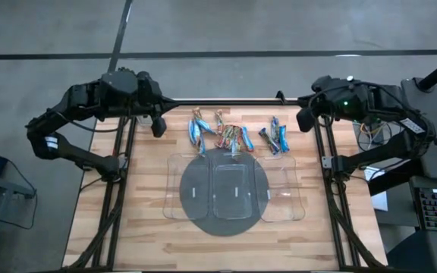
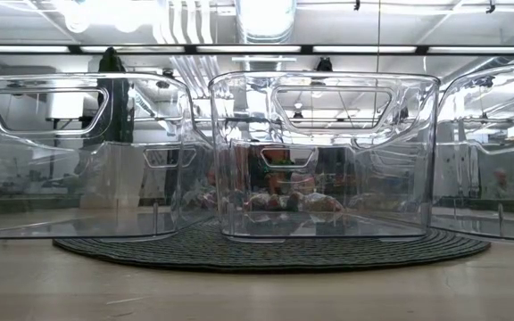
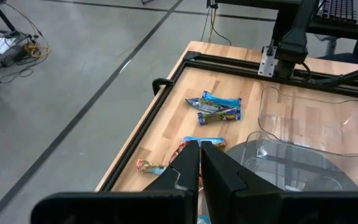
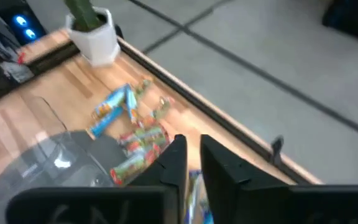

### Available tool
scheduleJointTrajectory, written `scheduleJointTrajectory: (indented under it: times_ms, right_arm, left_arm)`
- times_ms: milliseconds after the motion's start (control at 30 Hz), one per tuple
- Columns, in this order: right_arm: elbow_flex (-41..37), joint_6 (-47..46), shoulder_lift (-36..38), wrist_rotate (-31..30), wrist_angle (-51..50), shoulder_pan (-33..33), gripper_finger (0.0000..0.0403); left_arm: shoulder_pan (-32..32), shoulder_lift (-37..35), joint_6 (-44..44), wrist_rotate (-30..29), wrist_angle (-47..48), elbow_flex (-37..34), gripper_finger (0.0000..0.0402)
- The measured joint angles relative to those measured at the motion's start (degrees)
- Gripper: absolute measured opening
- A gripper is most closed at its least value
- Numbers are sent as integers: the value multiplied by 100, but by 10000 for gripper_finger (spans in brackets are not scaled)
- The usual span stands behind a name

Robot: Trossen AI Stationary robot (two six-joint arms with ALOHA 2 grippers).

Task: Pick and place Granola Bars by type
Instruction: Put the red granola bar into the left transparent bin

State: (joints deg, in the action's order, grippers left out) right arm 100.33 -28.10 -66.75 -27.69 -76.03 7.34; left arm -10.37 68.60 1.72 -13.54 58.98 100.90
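**Both arms at the far desk corners, the right one moving, bars untouched**

Granola Bars lie loose in a row along the far edge of the desk, in three small clusters: mostly light blue at the left, a mixed red-pink bunch in the middle, a blue group at the right.

Left gripper hangs over the far left corner, just beside the left cluster, not touching. Its fingers are nearly pressed together, only a thin slit between them, nothing held.

Right gripper hangs over the far right corner, near the right cluster. Its fingers stand a narrow gap apart, nothing held.

Three clear plastic trays sit side by side just in front of the bars, on a round dark mat. No bars in them.

A white pot with a green plant stands at the far left corner.
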Motion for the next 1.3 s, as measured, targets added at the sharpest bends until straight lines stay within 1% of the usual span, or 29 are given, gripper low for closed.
scheduleJointTrajectory:
  times_ms: [167, 367, 533, 700, 867, 1033, 1100, 1200, 1300]
  right_arm:
    - [0, -295, -68, 42, -139, 102, 125]
    - [0, -636, -249, 81, -179, 453, 203]
    - [0, -906, -536, 129, -232, 878, 250]
    - [-2, -1202, -938, 252, -693, 1327, 289]
    - [-7, -1197, -1327, 271, -962, 1593, 306]
    - [-30, -1195, -1714, 297, -955, 1848, 300]
    - [-92, -1158, -1876, 461, -946, 1988, 297]
    - [-371, -953, -2049, 734, -845, 2223, 294]
    - [-821, -731, -2141, 931, -615, 2486, 293]
  left_arm:
    - [0, 0, -13, 0, 2, 0, 0]
    - [0, 0, 110, 13, 62, 0, 0]
    - [1, -8, 231, 15, 228, 0, 0]
    - [1, -11, 325, 15, 438, 0, 0]
    - [0, -13, 328, 15, 470, 0, 0]
    - [0, -13, 328, 15, 470, 0, 0]
    - [0, -13, 328, 15, 470, 0, 0]
    - [0, -13, 328, 23, 472, 0, 0]
    - [2, -13, 328, 52, 519, 0, 0]
